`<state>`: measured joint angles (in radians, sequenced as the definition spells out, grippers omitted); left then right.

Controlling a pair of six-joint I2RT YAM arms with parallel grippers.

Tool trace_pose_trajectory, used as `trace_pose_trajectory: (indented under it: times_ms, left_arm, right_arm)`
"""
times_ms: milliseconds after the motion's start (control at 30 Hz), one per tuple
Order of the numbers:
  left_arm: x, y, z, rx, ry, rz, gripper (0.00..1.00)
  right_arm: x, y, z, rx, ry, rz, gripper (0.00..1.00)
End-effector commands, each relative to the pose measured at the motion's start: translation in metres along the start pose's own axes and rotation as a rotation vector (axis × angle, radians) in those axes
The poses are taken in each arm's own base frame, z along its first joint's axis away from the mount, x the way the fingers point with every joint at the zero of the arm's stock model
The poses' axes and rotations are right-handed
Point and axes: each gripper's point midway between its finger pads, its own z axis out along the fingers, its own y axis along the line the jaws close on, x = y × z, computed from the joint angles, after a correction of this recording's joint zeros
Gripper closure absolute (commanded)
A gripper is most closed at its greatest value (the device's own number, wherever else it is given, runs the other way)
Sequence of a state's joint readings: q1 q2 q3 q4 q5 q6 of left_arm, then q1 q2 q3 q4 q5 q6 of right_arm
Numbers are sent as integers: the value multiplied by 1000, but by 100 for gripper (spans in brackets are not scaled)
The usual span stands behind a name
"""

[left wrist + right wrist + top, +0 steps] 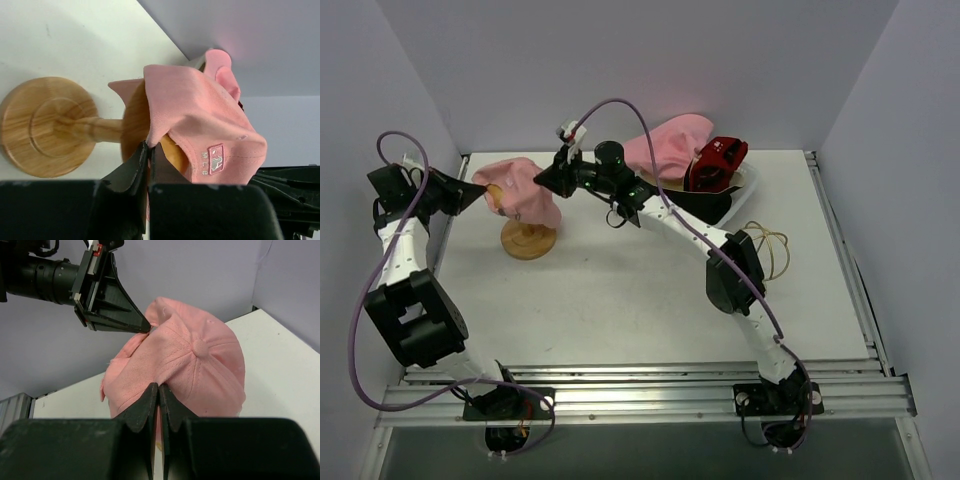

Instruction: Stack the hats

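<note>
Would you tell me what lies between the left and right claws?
The pink cap, draped on the wooden stand, gripped by left claw and right claw; top view.

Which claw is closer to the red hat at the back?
Right. The right claw pinches the pink cap on the side facing the red cap. The left claw pinches the pink cap's far side, farther away.

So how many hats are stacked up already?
Just one so far. The pink cap sits on the wooden stand. The left gripper and the right gripper are each shut on its fabric, probably settling it in place. Left to do: the red cap and a pink hat wait in the basket.
</note>
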<state>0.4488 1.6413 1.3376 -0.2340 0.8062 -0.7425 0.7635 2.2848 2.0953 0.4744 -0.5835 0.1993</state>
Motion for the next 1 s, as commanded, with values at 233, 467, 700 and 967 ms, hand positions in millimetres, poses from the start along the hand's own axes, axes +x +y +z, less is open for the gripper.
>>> trace_pose_trajectory:
  times_ms: [233,467,700,967]
  left_arm:
    - [2,67,4,-196,-23,-4,98]
    - [0,97,15,-274,-11,-26,96]
    - [-2,112,27,-304,-9,-21,81]
    - [-2,74,22,-254,-40,47,50]
  right_arm:
    - [-23,24,11,-10,-27,-74,78]
    - [-34,27,-19,54,29,-133,64]
    - [-77,61,-67,48,-1,-161,63]
    - [-96,76,-113,112,-33,-193,61]
